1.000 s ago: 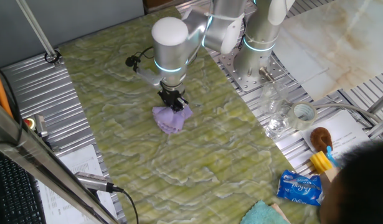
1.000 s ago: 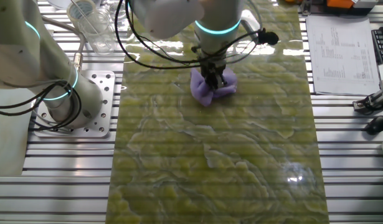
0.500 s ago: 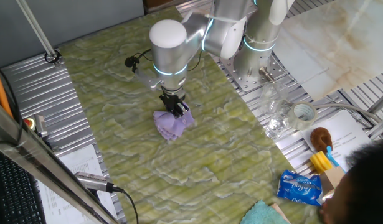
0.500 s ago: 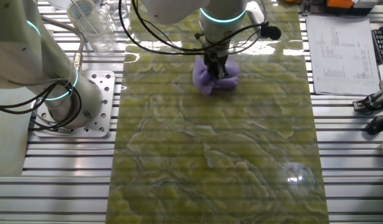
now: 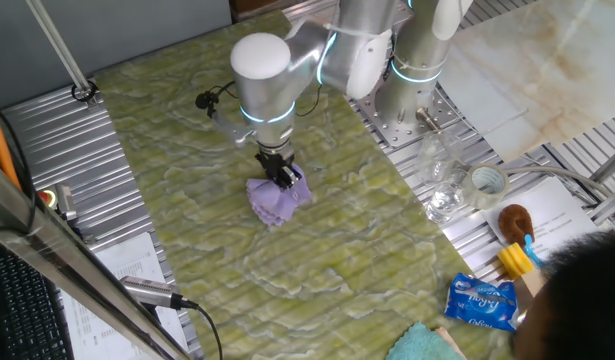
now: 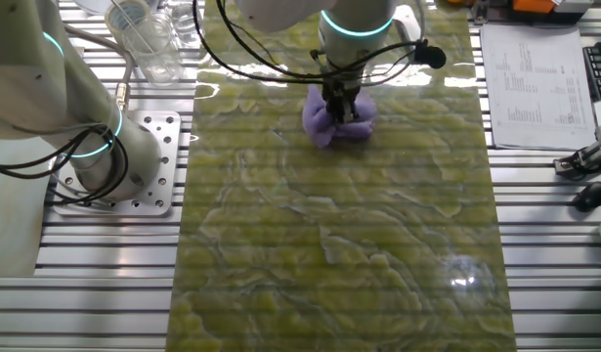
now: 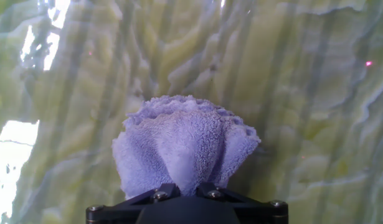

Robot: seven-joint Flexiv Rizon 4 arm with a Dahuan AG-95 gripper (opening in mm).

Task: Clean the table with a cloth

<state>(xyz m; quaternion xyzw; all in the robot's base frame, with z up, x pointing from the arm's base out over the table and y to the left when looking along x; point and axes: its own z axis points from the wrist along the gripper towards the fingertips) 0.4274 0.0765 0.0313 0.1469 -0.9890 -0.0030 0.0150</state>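
The table (image 5: 317, 260) carries a long green-yellow marbled strip, with ribbed grey metal along both long sides. In one fixed view the strip runs bare from the cloth (image 5: 278, 199) toward the near end, where a blue tissue packet (image 5: 481, 303) and the corner of a teal cloth (image 5: 425, 343) lie. On the metal to one side sit clear glasses (image 5: 442, 180), a tape roll (image 5: 488, 182) and a brown brush (image 5: 515, 219); the arm's bolted base plate (image 6: 134, 166) stands on the same side. On the other side lie printed sheets (image 6: 533, 83) and a keyboard (image 5: 22, 300).

In the other fixed view the cloth (image 6: 336, 119) sits near the far end of the strip, roughly midway between its two long edges (slightly toward the sheets' side), so the widest bare run lies toward the camera. A small black microphone-like knob on a cable (image 6: 435, 57) hangs close beside the wrist.

The gripper (image 5: 279, 173) points straight down, and its fingers are closed on the top of the lilac cloth, pinching a gathered fold. The hand view shows the cloth (image 7: 182, 146) fanning out from between the black finger bases into soft pleats, its lower edges resting on the marbled surface (image 7: 316, 93). The fingertips themselves are buried in the fabric and cannot be made out.
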